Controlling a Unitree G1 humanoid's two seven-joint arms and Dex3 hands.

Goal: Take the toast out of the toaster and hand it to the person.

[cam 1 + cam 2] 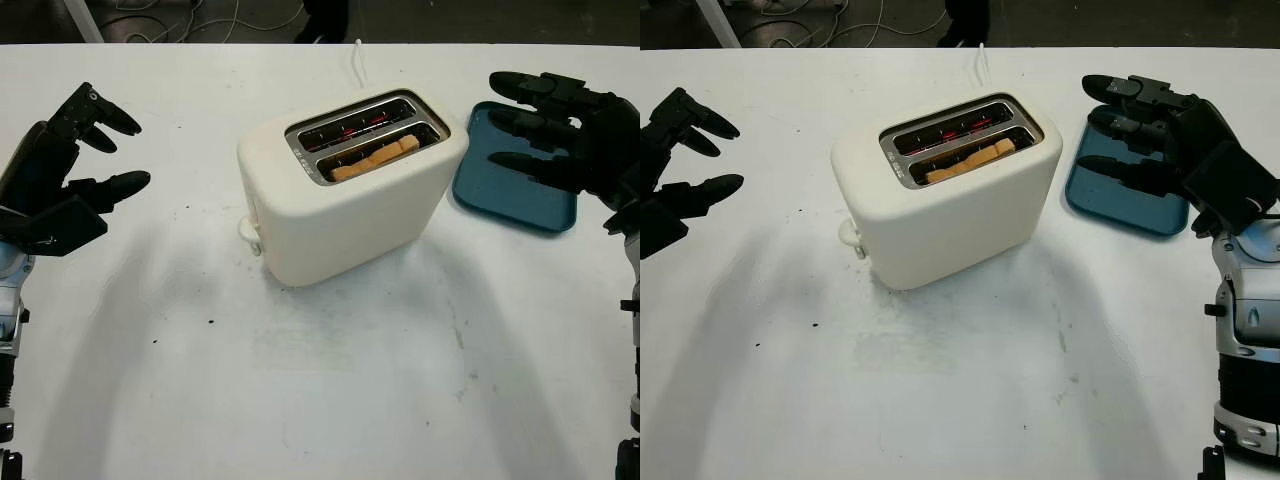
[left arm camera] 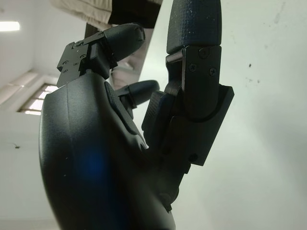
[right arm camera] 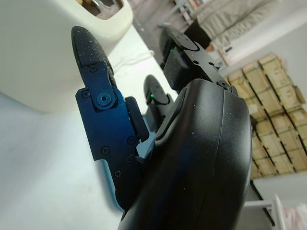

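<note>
Right robot hand (image 1: 560,125): open, upper right of frame, over the blue tray (image 1: 505,190).
Left robot hand (image 1: 70,175): open, far left.
Toast (image 1: 375,158): low in the near slot of the toaster (image 1: 350,185), frame centre.
Risk: elements glow red; fingers may miss the shallow edge or tip the toaster.

A wide white table (image 1: 300,400) took up nearly the whole scene, its top marked with small dark specks and faint scuffs. Past its far edge lay a dark floor (image 1: 480,20), where loose cables (image 1: 190,15) trailed. A pale slanted leg of some stand (image 1: 85,20) cut across the far left corner. From the left wrist, a white ceiling with a lit strip lamp (image 2: 9,26). From the right wrist, stacked cardboard boxes (image 3: 273,115) against a wall.
</note>
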